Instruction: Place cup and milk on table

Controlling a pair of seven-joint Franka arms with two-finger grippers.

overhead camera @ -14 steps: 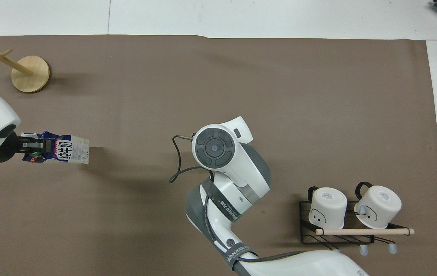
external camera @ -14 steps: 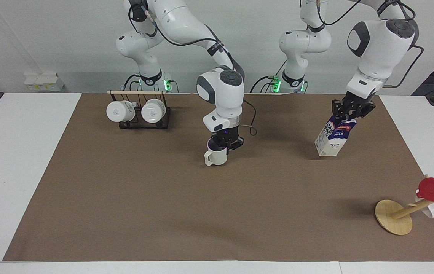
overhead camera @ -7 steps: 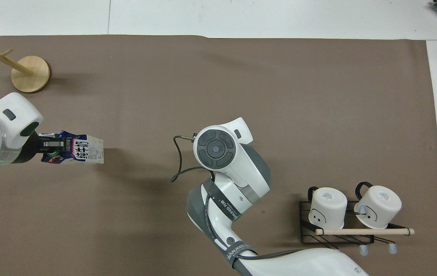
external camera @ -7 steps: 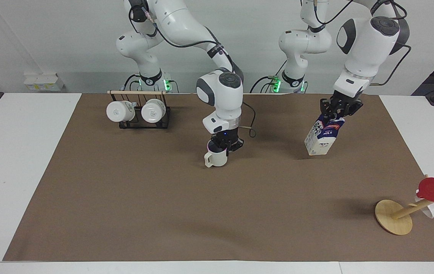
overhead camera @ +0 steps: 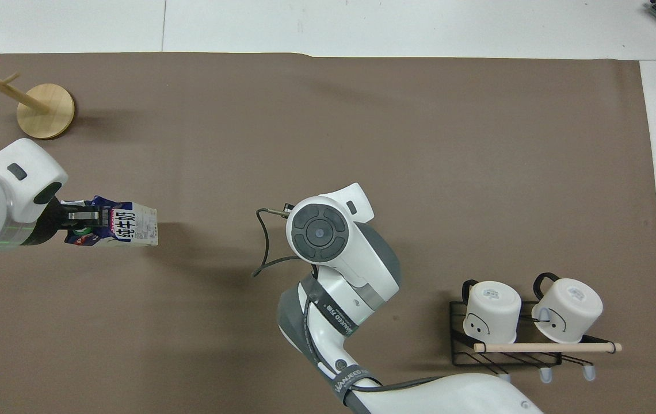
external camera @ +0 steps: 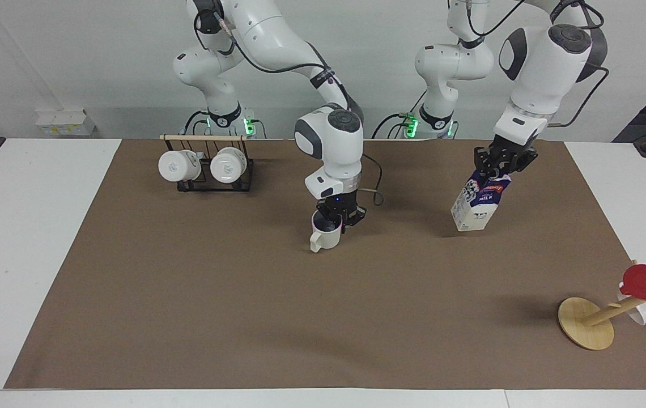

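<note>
Right pincer [external camera: 339, 218] is letting go of the rim of the cream-white mug [external camera: 323, 236], one finger looks to be inside the bowl, with the loop handle pointing away from the robots. My guess is that rim grip kept the mug upright so it could go straight down. The mug is right under the pincer, low over the middle of the brown sheet on the desk [external camera: 28, 238], but I can't tell if its bottom is touching yet. Left pincer [external camera: 503, 160] pinches the gable top of the milk carton [external camera: 477, 205], which dangles tilted below it over the sheet toward the left arm's end. It probably needs straightening before it'll stand. From overhead the right arm's wrist totally hides the mug and its pincer, and the carton [overhead camera: 126, 225] only shows its side. The carton's spout isn't really visible in either view.
</note>
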